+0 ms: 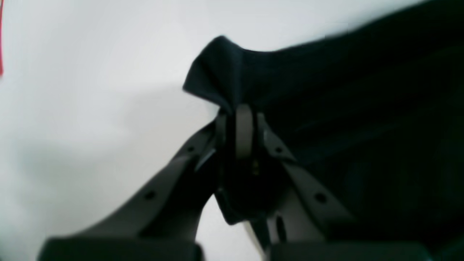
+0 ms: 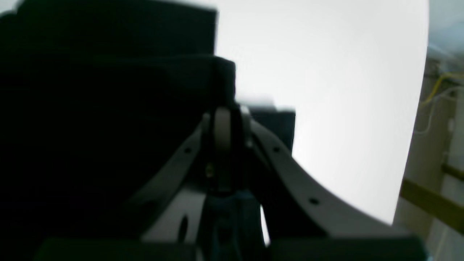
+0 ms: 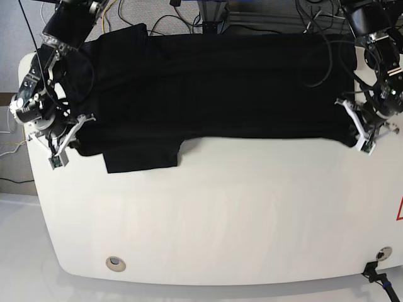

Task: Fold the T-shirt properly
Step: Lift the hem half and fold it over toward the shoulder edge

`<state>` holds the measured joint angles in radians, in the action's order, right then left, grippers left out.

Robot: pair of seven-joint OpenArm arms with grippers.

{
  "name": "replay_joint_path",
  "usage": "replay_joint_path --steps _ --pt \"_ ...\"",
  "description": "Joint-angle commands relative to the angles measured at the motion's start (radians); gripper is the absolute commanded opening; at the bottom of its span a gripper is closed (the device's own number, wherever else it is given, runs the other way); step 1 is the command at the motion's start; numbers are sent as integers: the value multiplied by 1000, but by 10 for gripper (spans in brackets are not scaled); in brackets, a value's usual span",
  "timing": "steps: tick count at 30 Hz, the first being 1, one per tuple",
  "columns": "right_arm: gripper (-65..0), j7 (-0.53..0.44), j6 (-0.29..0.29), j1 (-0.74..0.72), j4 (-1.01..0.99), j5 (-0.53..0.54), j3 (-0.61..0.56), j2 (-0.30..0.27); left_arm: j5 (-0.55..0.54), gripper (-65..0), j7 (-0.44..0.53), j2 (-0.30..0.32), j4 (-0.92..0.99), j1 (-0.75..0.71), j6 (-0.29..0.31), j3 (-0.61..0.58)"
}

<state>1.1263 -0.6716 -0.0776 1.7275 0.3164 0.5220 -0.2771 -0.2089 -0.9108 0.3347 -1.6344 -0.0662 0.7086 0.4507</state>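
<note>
The black T-shirt (image 3: pixel 220 82) lies spread across the far half of the white table (image 3: pixel 220 220), and one sleeve (image 3: pixel 141 157) reaches toward the front at the left. My left gripper (image 3: pixel 351 126) is at the shirt's right edge. In the left wrist view it (image 1: pixel 241 110) is shut on a bunched fold of the black cloth (image 1: pixel 362 108). My right gripper (image 3: pixel 74 131) is at the shirt's left edge. In the right wrist view it (image 2: pixel 223 114) is shut on the cloth's edge (image 2: pixel 90 127). No print shows.
Cables (image 3: pixel 157 19) and arm mounts crowd the table's back edge. A round hole (image 3: pixel 115 263) sits near the front left and a red mark (image 3: pixel 400 211) at the right edge. The right wrist view shows the table's edge (image 2: pixel 417 145), with shelving beyond it.
</note>
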Motion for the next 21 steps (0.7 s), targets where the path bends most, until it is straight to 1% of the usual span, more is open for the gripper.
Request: replay_joint_path --steps 1,3,5,7,10,11,15,17,19,21 --pt "-650 10 6 45 81 -4 5 -18 9 -650 -60 -7 -82 -48 -10 67" --pt "-650 11 6 77 90 -4 5 -18 12 -650 -63 -13 -116 -108 -10 101" --pt "-650 11 6 109 90 -4 5 -18 12 -650 -63 -13 -142 -157 -10 109" --pt "-650 11 6 140 90 -4 5 -18 12 -650 -63 -13 -146 -205 -10 107" --pt "-650 7 6 181 88 -13 5 6 15 -650 -63 -13 -145 -260 -10 102" --pt "-641 7 6 192 87 -13 5 9 16 -650 -63 -10 -145 -274 -10 82" --pt "-461 -4 6 213 84 -13 2 16 19 -650 -63 -7 -125 -294 -10 16" --pt "-371 -22 6 220 78 -13 2 32 19 -642 -63 14 -94 -289 -10 -13" --pt "-287 -36 6 221 49 -13 2 34 19 -456 -63 20 -80 -289 -10 -30" --pt "-233 -38 6 221 25 -15 2 34 29 -290 -63 22 -79 -289 -10 -40"
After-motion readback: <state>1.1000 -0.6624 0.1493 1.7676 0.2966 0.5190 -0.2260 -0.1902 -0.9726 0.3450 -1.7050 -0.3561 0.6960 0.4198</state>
